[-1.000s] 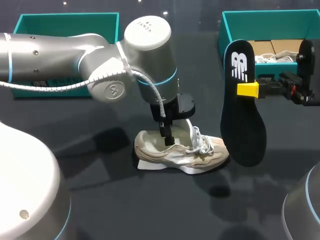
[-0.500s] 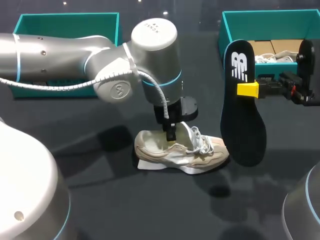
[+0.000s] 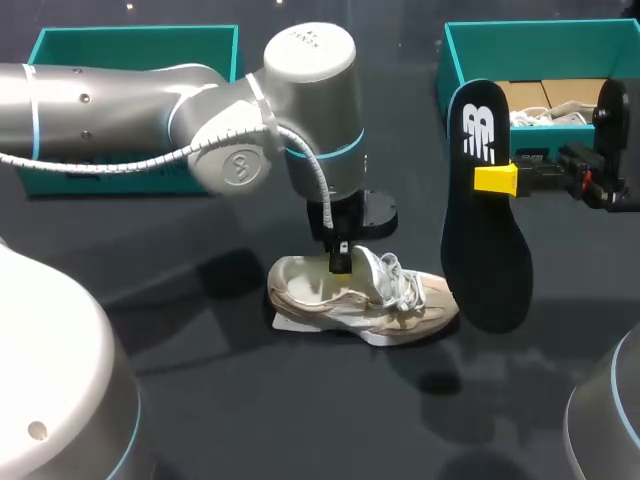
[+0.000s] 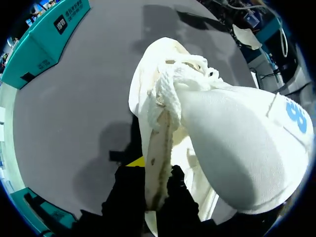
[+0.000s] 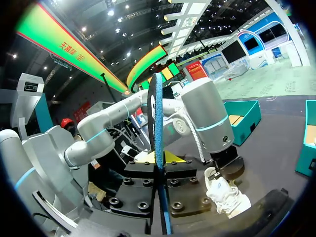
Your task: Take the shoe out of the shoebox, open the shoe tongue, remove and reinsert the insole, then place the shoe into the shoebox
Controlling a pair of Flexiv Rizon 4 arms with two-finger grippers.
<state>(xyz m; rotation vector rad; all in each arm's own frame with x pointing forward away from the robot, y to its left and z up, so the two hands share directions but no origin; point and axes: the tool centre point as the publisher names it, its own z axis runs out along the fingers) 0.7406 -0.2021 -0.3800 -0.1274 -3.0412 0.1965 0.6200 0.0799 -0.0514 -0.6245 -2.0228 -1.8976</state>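
A white and beige shoe (image 3: pixel 365 298) sits upright on the dark table, mid-view. My left gripper (image 3: pixel 340 262) reaches down into its opening. In the left wrist view the left gripper (image 4: pixel 152 174) is shut on the beige edge of the shoe's upper (image 4: pixel 155 148) beside the laces, and the white tongue (image 4: pixel 237 148) bulges next to it. My right gripper (image 3: pixel 510 180) holds the black insole (image 3: pixel 487 220) upright in the air, right of the shoe. Seen edge-on, the insole (image 5: pixel 158 128) stands between the right gripper's (image 5: pixel 159 173) fingers, with the shoe (image 5: pixel 224 195) beyond.
The teal shoebox (image 3: pixel 470 40) stands at the back right with paper and something white inside. A second teal box part (image 3: pixel 135 45) sits at the back left, behind my left arm (image 3: pixel 200 110). A white sole (image 3: pixel 290 325) lies under the shoe's heel.
The left gripper has closed from wide open onto the shoe's edge and shifted slightly right. The shoe has tipped a little. The right arm and insole have not moved.
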